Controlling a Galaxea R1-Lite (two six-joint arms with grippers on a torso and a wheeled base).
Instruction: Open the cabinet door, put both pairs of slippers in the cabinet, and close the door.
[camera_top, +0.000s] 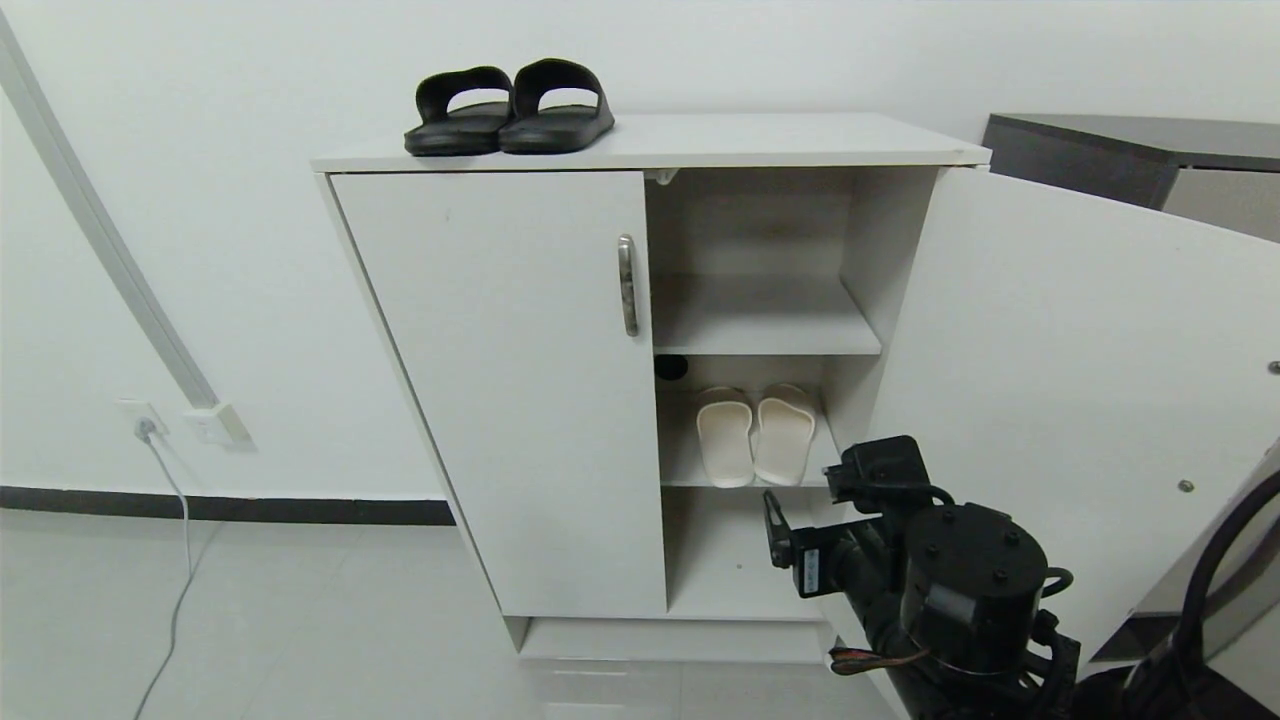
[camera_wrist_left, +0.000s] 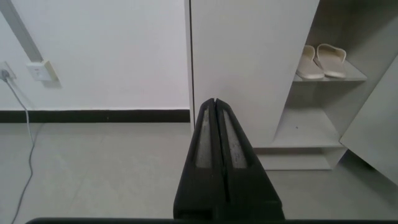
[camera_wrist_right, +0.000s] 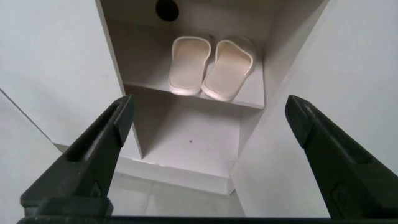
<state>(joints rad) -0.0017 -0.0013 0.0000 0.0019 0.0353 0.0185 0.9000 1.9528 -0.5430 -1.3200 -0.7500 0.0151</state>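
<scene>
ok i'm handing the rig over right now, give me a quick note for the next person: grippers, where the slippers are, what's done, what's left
Left gripper: shut, empty, held back from the cabinet, facing its closed left door.
Right gripper: open, empty, in front of the open side, lower than the cream slippers.
Things: the right door is swung open. The cream slippers sit side by side on the middle shelf. The black slippers are on top of the cabinet, at its left end.
Done: door opened, cream pair stowed.
Left: put the black pair inside, then close the right door.
</scene>
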